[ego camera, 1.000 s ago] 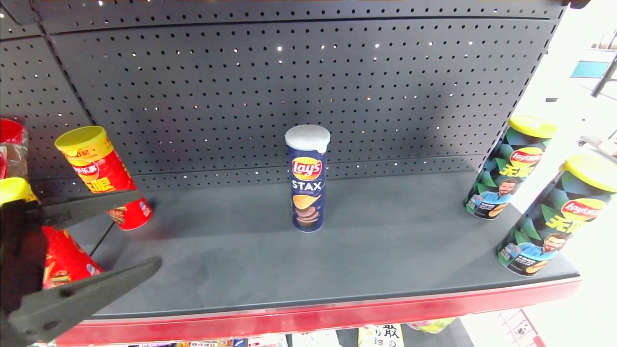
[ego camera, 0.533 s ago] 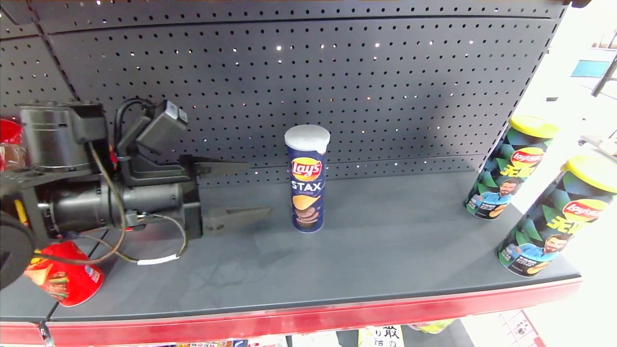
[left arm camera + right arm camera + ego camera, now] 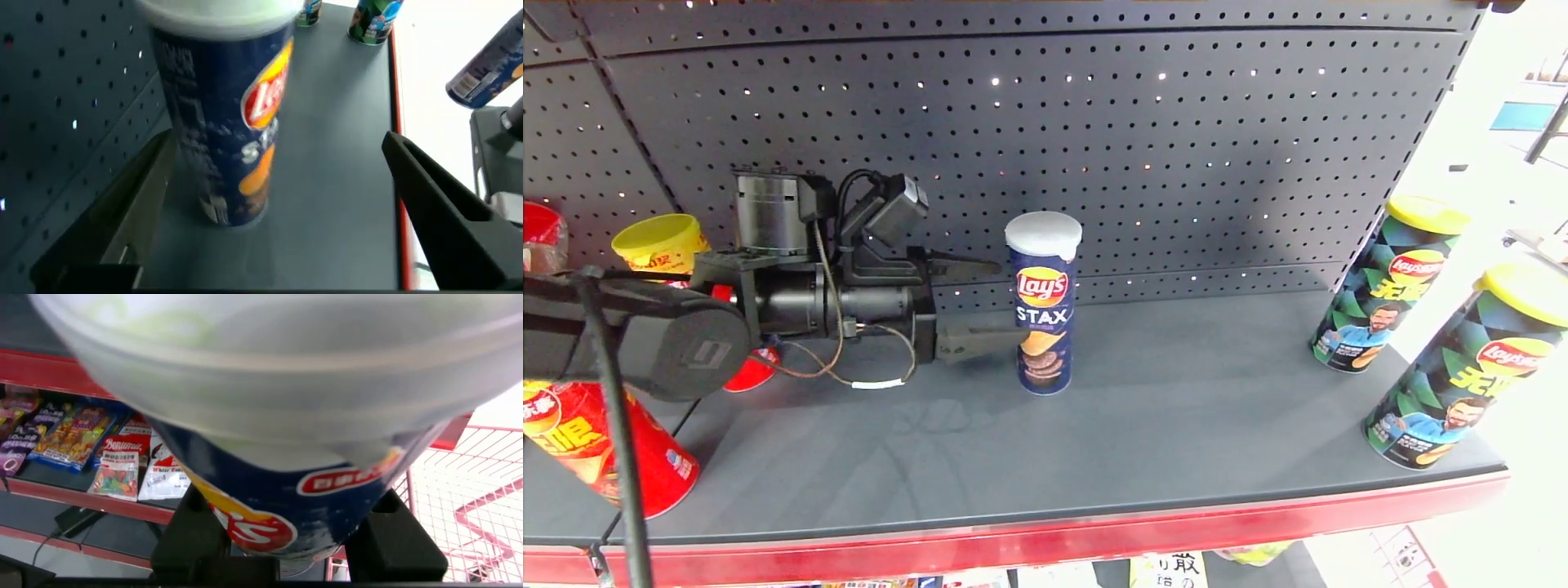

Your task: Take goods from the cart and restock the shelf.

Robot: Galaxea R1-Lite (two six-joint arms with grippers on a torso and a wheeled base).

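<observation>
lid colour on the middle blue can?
White lid on the blue can; clearest in the head view.

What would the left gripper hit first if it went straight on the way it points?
The blue chip can: it stands upright on the shelf, between the open fingers of the left gripper. Its side would likely meet the palm, though depth is unclear.

Head cam overlooks the shelf (image 3: 1217, 408); left wrist cam, behind its gripper (image 3: 276, 147), shares the blue can (image 3: 1043, 302); right one's jammed against another can (image 3: 270, 498).
</observation>
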